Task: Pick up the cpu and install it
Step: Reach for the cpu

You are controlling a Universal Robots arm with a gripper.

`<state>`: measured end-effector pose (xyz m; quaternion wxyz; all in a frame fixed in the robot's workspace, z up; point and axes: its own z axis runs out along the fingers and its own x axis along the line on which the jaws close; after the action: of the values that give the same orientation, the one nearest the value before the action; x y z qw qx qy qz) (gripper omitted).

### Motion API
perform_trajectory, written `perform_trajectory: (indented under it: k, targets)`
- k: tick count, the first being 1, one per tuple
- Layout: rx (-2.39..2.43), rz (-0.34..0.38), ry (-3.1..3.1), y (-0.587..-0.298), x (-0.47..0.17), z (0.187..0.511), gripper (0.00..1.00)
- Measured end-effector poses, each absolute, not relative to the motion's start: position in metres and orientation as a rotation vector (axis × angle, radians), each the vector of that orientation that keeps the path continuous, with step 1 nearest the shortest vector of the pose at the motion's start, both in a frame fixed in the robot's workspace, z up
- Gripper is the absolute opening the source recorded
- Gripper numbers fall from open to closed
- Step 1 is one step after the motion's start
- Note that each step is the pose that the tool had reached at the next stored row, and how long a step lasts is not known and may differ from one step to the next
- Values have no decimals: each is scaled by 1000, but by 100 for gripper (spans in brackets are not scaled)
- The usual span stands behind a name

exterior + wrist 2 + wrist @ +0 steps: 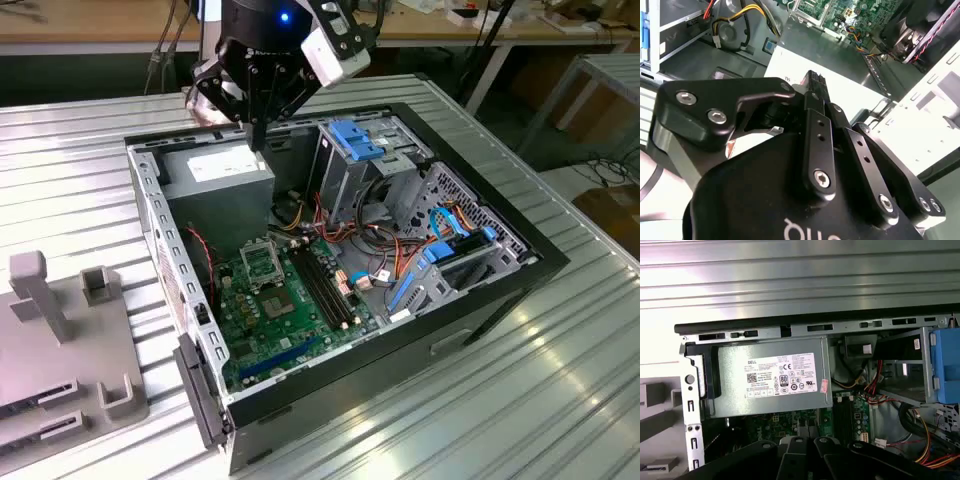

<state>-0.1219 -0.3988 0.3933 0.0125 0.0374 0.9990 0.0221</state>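
Black metal gripper [812, 82] is closest in the second wrist view, with its linkage bars folded in. In the exterior view its tips [258, 140] taper to one narrow point, so the jaws read as closed or all but closed, with nothing visible between them. Small silver-tan square cpu: cannot tell where it is; a thin chip pinched flat between the tips would be hidden by them. The gripper hangs just above the grey metal power supply box [220, 165] at a rear corner of the open black computer case [505, 205]. It is well apart from the black-and-silver square socket frame [262, 262] on the green motherboard [290, 325]. Likely risks:
- A straight descent from here would hit the supply's lid rather than the socket.
- A low traverse could clip the case's inner edge or snag the red and yellow cable bundle [375, 245].
- A chip held this lightly could slip or tilt, landing skewed in the frame and damaging contacts.
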Motion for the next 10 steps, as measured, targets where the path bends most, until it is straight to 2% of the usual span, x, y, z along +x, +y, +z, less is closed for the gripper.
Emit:
perform_trajectory:
  k: [10]
  targets:
    - [117,69,3114,-399,-124,393,11]
